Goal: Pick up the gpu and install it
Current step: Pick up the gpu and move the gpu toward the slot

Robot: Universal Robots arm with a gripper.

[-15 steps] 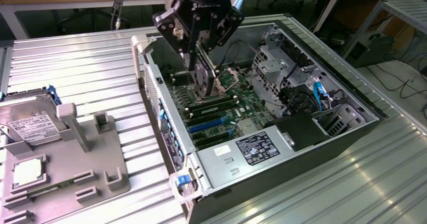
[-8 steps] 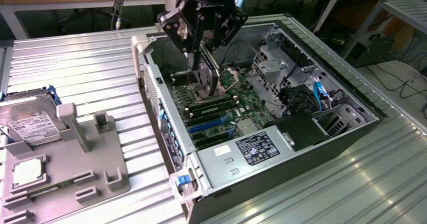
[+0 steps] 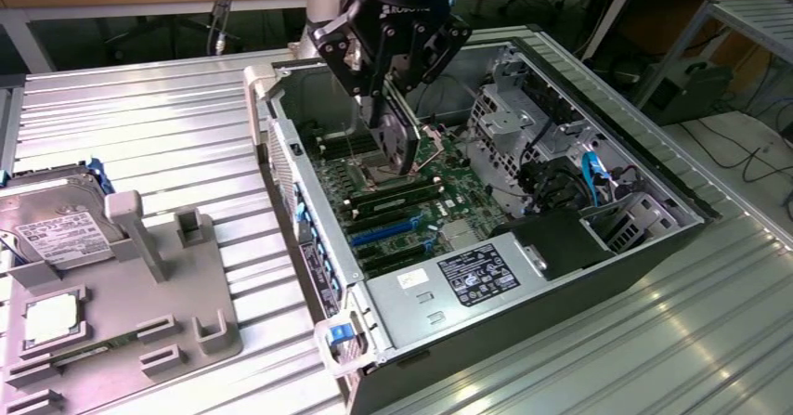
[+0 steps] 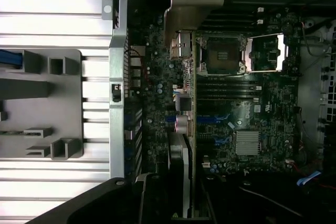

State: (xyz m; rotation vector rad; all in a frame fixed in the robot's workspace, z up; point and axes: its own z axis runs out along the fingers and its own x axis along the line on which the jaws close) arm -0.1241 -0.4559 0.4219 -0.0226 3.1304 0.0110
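Note:
The gpu [image 3: 396, 141], a thin dark card, hangs on edge inside the open computer case [image 3: 619, 169], just above the motherboard [image 3: 428, 211]. My gripper [image 3: 386, 99] is shut on its upper edge, one finger on each face. In the wrist view the gpu [image 4: 185, 166] shows edge-on as a long narrow strip, with its silver bracket [image 4: 190, 3] at the far end. It hovers beside the open processor socket [image 4: 223, 53], and the blue expansion slots [image 4: 212, 120] run out from under its strip. Whether the card's lower edge touches the board is hidden.
A grey parts holder [image 3: 149, 313] stands on the slatted metal table [image 3: 162, 127] at the exterior view's left. It carries a silver hard drive [image 3: 56, 220] and a small square chip [image 3: 52, 315]. Drive cages and cables [image 3: 558, 169] crowd the case's far side.

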